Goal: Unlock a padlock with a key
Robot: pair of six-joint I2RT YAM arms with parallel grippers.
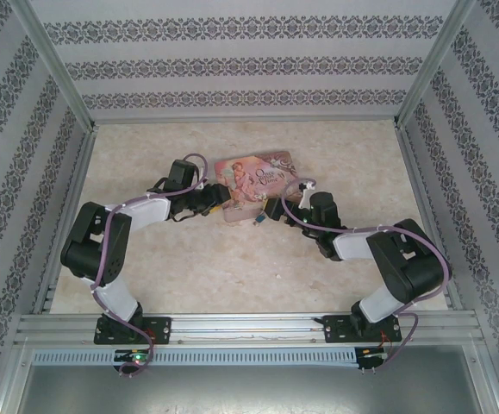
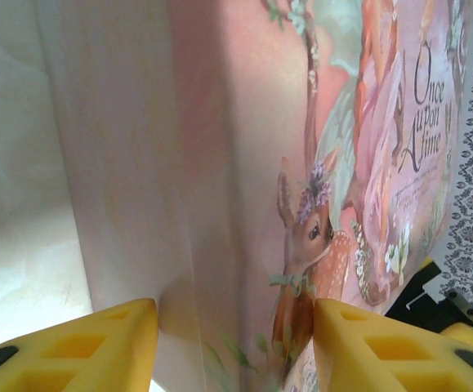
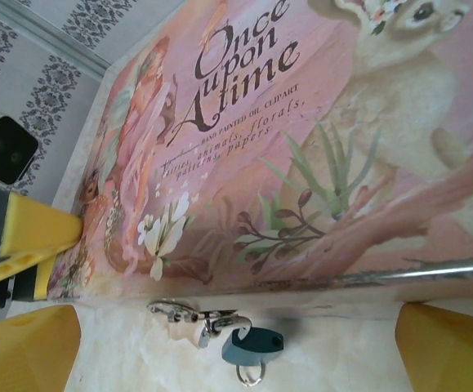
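Note:
The padlock (image 3: 252, 345) has a small blue body and a silvery shackle hooked through the clasp on the front wall of the pink tin (image 3: 301, 147). It hangs against that wall. A thin silvery ring (image 3: 250, 376) sticks out below its body; I cannot tell whether it is the key. My right gripper (image 3: 238, 327) is open wide, with a yellow finger on each side of the padlock and touching nothing. My left gripper (image 2: 236, 314) is closed on the tin's left end (image 2: 244, 204). From above, the padlock (image 1: 256, 222) is a blue speck between both grippers.
The tin (image 1: 253, 184) lies mid-table on a pale marbled top. Patterned walls and metal rails (image 1: 59, 86) close in the sides and back. Both arms reach inward from the near edge, the left gripper (image 1: 217, 203) and the right gripper (image 1: 273, 210) close together.

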